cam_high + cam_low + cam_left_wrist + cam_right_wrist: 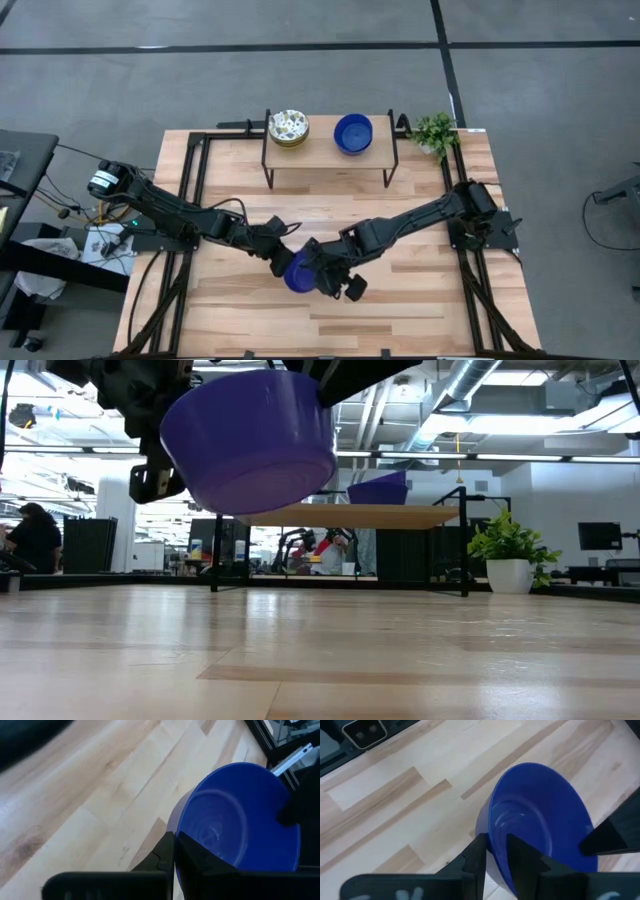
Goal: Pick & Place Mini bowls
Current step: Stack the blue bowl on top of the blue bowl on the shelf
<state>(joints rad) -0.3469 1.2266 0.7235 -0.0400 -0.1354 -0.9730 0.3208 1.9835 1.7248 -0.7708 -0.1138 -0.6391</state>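
A glossy blue mini bowl [298, 273] hangs above the table's near middle, well clear of the wood in the low view [250, 445]. My left gripper [176, 854] is shut on it from the left and my right gripper [495, 856] is closing on it from the right. On a small raised shelf [325, 150] at the far side rest a cream floral bowl [288, 127] and a second blue bowl [353, 133]. My left gripper pinches the bowl's rim [176, 837] on its left side, one finger inside the bowl and one outside. It slants down from the table's left. The bowl is lifted clear, mouth up and slightly tilted. My right gripper is closing on the rim [489, 840] on the opposite side, one finger inside the wall and one outside, slanting down from the table's right. The bowl hangs between the two grippers, clear of the table.
A small green plant in a white pot [434, 132] stands at the far right corner beside the shelf. Black frame rails [195, 190] run along the table's left and right sides. Bare wood [330, 325] lies near the front edge.
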